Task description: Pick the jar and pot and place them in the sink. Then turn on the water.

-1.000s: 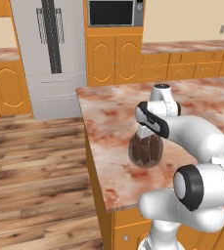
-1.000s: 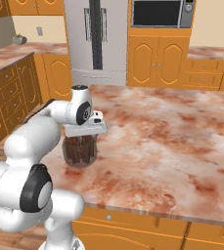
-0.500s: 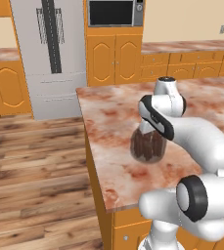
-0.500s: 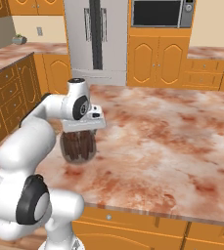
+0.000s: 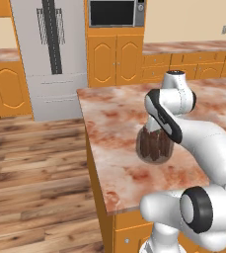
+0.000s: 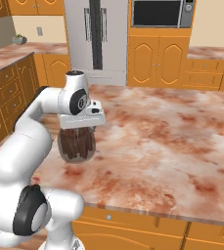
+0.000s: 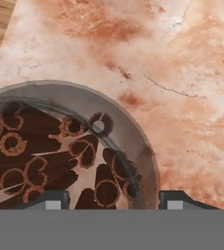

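Item: glass jar (image 5: 154, 146), rounded, barrel-shaped, clear, with dark reddish-brown contents. In the hand view the jar (image 7: 59, 151) was seen from above, its fill a mass of dark brown curled rolls under a round clear rim. It sat directly beneath the end effector (image 6: 80, 128), over the near left portion of the surface (image 5: 119, 123). In the right base view the jar (image 6: 76, 144) showed below the white hand, its bottom clear of the marble top.

Item: end effector (image 5: 154, 133), two-finger, on a white arm with dark joints, pointing straight down. Its jaws stood partly apart, one on each side of the jar's upper part. The two dark fingertips (image 7: 55, 199) showed at the bottom of the hand view, one over the jar's contents and one just outside the jar's rim. The fingers appeared closed about the jar's top, though the contact itself was hidden by the hand.

Item: surface, a kitchen island with a mottled pink-and-rust marble top over orange cabinet fronts (image 6: 133, 227).

Item: floor (image 5: 35, 173), wood plank, to the left of the island.

Item: refrigerator (image 5: 48, 54), grey, double-door with dark handles, against the back wall.

Item: built-in microwave (image 6: 161, 13), dark-fronted, set over tall orange cabinets (image 6: 155, 61).

Item: back counter (image 5: 193, 47), same marble, over orange drawers.
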Motion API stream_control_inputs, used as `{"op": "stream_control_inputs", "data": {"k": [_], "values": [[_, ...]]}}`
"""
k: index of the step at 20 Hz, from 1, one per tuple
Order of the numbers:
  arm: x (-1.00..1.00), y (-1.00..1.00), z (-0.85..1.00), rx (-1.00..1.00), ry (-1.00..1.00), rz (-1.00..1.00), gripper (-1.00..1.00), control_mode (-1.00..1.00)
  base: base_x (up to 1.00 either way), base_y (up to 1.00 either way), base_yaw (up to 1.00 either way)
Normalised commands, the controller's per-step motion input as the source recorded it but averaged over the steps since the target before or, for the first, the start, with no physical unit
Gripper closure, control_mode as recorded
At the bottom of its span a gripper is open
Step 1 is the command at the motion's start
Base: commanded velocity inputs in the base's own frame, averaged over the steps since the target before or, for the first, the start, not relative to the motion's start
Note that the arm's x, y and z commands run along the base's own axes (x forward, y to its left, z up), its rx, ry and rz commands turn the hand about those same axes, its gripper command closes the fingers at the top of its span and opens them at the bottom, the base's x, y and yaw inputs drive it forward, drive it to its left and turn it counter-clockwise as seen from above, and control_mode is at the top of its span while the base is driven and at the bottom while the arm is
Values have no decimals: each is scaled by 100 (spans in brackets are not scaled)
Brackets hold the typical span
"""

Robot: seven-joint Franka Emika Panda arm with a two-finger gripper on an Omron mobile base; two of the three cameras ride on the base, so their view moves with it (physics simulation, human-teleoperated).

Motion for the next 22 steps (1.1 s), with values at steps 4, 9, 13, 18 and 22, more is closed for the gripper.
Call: {"op": "stream_control_inputs", "data": {"k": [4,9,13,18,22], "values": [[-41,-2,4,0,0,0,100,-100,0,0,0],[-11,0,26,0,-2,-1,100,-100,0,0,0],[-1,0,28,0,0,0,100,-100,0,0,0],[0,0,0,0,0,0,100,100,-53,-26,-16],[0,0,0,0,0,0,100,100,-69,-41,-60]]}}
